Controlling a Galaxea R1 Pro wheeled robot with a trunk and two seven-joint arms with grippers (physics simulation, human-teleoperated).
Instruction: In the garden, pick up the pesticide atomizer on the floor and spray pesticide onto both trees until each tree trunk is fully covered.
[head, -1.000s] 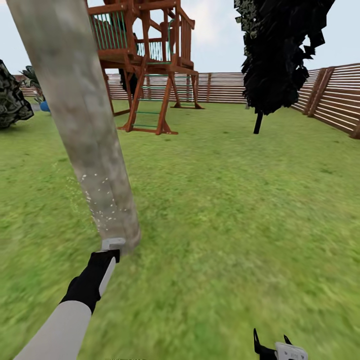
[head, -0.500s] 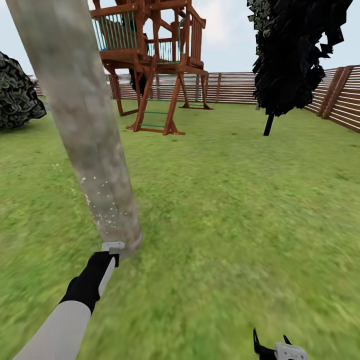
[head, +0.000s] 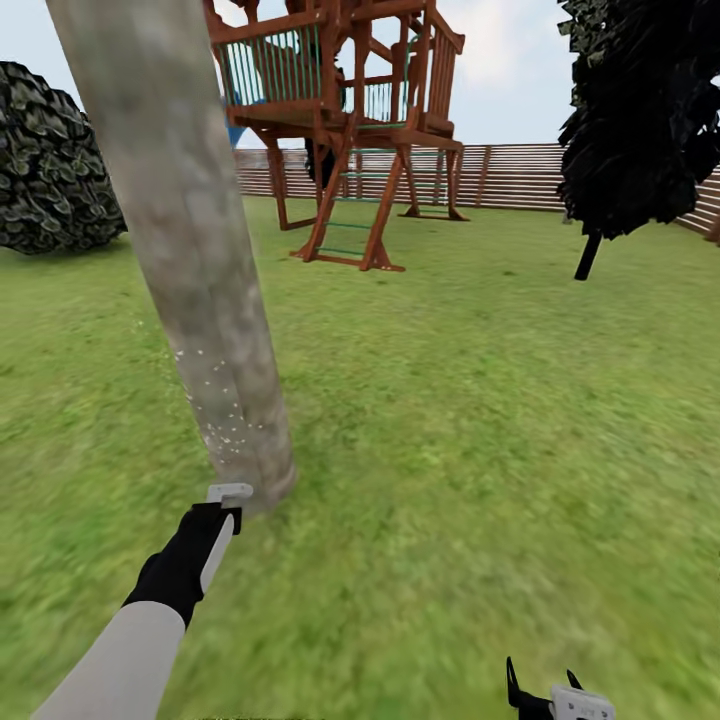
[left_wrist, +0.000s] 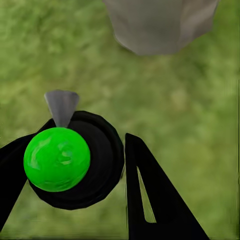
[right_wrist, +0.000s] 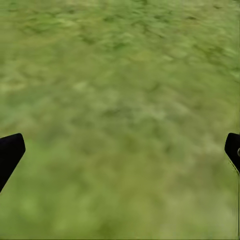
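Note:
A thick pale grey-beige tree trunk (head: 190, 260) leans across the left of the head view, with whitish pesticide specks (head: 215, 405) low on its bark. My left gripper (head: 226, 497) sits just before the trunk's base. In the left wrist view my left gripper (left_wrist: 90, 134) is shut on the pesticide atomizer (left_wrist: 57, 159), a black body with a glossy green ball. Its grey nozzle (left_wrist: 62, 105) points at the trunk base (left_wrist: 160, 25). My right gripper (head: 545, 688) hangs open over grass (right_wrist: 120, 100), nothing between its fingertips (right_wrist: 10, 152). A second tree with jagged dark foliage (head: 640, 120) stands far right.
A red-brown wooden play tower (head: 340, 120) with a ladder stands mid-lawn behind the trunk. A dark leafy bush (head: 50, 165) is at the far left. A slatted wooden fence (head: 520, 175) closes the back. Open grass (head: 480, 420) lies to the right.
The whole head view has shifted: play tower, dark tree and bush sit further right, so the camera turned left. My left gripper still holds the atomizer at the trunk base; the right has not moved.

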